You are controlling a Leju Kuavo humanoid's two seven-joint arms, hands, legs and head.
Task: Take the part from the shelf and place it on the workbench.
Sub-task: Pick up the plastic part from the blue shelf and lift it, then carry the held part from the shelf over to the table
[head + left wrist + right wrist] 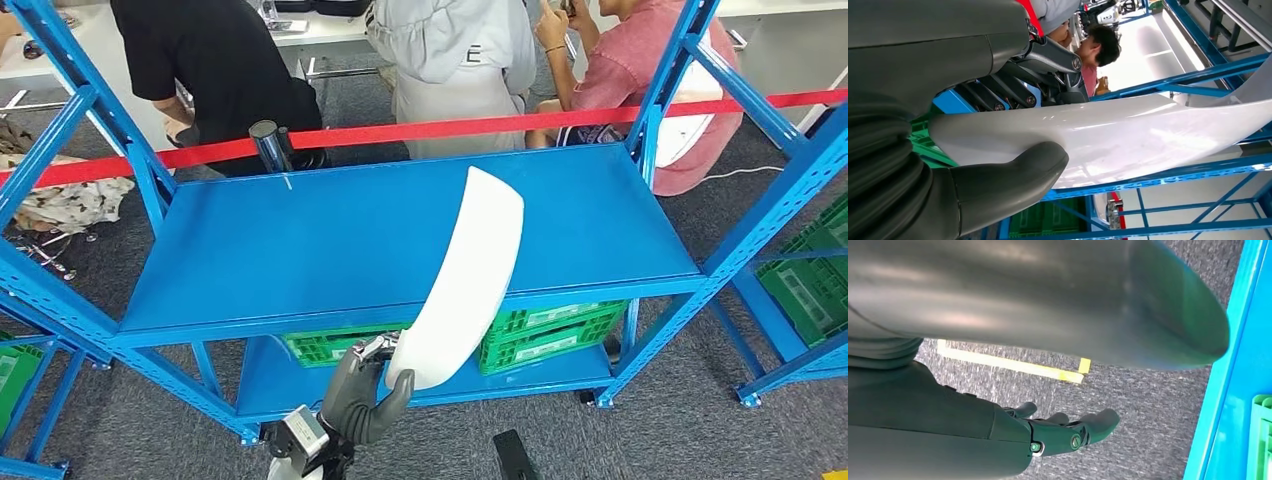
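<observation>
The right hand (pixel 1058 432) is hanging over grey carpet (pixel 1148 405), its dark fingers (pixel 1100 421) lying loosely apart and holding nothing. A yellow tape line (pixel 1008 362) is running across the carpet beyond it. A blue shelf (pixel 1233 390) is standing alongside, with a green crate (pixel 1262 440) sitting at its edge.

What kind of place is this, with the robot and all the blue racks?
Probably a workshop or a robot test area. Blue steel shelving holds green plastic crates, a red barrier tape fences off the area, and the left hand holds a white moulded part.
</observation>
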